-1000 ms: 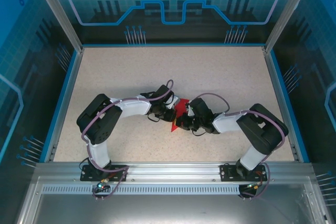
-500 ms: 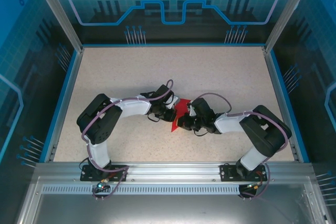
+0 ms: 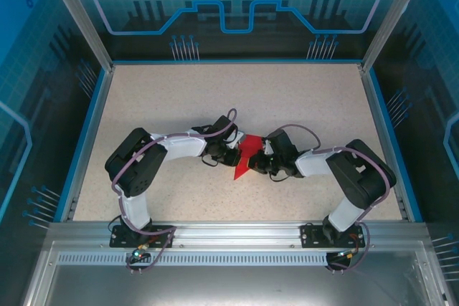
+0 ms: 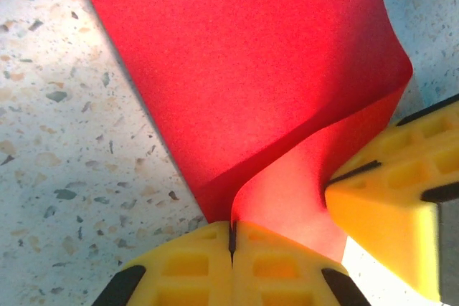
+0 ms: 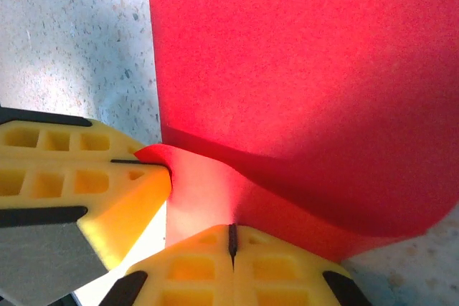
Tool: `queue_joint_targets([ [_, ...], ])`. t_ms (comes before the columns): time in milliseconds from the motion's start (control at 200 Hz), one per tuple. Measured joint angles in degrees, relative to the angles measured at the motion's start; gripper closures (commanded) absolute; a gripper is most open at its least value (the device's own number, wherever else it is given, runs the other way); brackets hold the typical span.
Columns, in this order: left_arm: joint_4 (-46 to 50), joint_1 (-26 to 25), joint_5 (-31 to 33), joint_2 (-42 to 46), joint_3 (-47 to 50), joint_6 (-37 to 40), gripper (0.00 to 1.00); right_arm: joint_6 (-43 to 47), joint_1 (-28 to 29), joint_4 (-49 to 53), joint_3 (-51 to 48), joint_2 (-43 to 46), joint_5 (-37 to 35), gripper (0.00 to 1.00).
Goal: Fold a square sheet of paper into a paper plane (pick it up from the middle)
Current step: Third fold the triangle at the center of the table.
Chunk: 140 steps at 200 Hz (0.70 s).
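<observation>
Left hand (image 4: pixel 231 233): on its wrist camera I see the two yellow fingers pressed flat together. A red fold runs straight down into the seam between them, so it is clamped on the paper.
Right hand (image 5: pixel 232 238): its own camera shows me the same, fingers closed tight with a raised curl of red caught in the seam.
Square sheet of paper (image 3: pixel 247 155): from overhead I get a red wedge between the two hands. Its point reaches past the left hand's tip toward the arm bases, and the wrists cover part of it.
Left wrist camera adds: ahead of the left hand the paper lies broad on the speckled surface, then bows up along its right edge into a soft hump. The right hand's yellow fingers (image 4: pixel 387 206) sit just beside my fingertips on the right, touching the red.
Right wrist camera adds: ahead of the right hand the paper spreads wide and flat. The left hand's fingers (image 5: pixel 86 177) come in from the left, and their tip nips a small curled lip of the sheet.
Overhead adds: both arms are bent inward with the hands nearly tip to tip, around the middle of the worktop (image 3: pixel 179 98).
Lie of the paper: it is lifted where the hands pinch it, and I read the rest as resting on the worktop.
</observation>
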<state>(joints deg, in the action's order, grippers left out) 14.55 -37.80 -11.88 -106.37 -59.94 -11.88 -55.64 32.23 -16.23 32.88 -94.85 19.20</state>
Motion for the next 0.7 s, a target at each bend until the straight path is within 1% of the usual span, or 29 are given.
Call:
queue_joint_targets([
  [230, 0.1, 0.0, 0.0, 0.0, 0.0, 0.0, 0.99, 0.0, -0.2, 0.9, 0.2, 0.7, 0.3, 1.0],
  [440, 0.1, 0.0, 0.0, 0.0, 0.0, 0.0, 0.99, 1.4, -4.7, 2.3, 0.3, 4.9, 2.1, 1.0],
  [570, 0.1, 0.0, 0.0, 0.0, 0.0, 0.0, 0.99, 2.4, -6.7, 2.5, 0.5, 4.2, 3.2, 1.0],
  [700, 0.1, 0.0, 0.0, 0.0, 0.0, 0.0, 0.99, 3.2, -7.0, 2.5, 0.7, 1.0, 3.7, 1.0],
])
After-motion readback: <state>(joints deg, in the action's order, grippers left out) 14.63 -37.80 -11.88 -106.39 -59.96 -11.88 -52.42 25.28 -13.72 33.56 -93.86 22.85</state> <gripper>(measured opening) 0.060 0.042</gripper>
